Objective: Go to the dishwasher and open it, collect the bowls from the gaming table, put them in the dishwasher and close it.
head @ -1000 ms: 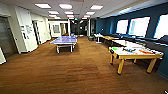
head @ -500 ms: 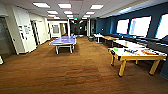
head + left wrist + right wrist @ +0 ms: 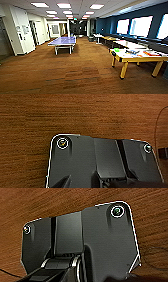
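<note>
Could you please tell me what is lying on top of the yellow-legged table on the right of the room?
On the yellow-legged table lie a green object, a dark object and something flat and orange-red. What they are is too blurred to tell.

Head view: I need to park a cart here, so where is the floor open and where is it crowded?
Open: the brown floor between the blue table and the yellow-legged table. Crowded: the right side, where tables line the blue wall.

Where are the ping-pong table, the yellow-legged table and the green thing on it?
Ping-pong table (image 3: 62,40), head view, blue top.
Yellow-legged table (image 3: 124,70), head view, front leg.
Green thing (image 3: 116,50), head view, its middle.
</note>
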You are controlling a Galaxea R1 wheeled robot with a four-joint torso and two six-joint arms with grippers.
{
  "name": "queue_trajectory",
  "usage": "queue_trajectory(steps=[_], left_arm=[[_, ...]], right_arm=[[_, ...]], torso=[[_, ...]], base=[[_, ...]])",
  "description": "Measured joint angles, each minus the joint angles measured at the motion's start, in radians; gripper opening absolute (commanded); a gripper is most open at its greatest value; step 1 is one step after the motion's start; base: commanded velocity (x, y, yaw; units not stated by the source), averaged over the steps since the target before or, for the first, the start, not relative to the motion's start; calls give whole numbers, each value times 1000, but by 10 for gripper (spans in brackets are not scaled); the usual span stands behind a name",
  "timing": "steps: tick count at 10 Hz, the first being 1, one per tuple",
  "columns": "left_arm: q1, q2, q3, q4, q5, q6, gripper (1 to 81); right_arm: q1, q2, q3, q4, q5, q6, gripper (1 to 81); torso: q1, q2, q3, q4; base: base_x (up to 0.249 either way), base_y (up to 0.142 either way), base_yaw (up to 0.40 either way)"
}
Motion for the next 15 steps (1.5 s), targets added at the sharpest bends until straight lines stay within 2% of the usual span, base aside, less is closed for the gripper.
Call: queue_trajectory(steps=[15], left_arm=[[-2, 5, 0, 0, 0, 0, 811]], right_arm=[[-3, 0, 0, 0, 13, 0, 811]], torso=[[0, 0, 0, 0]], base=[[217, 0, 0]])
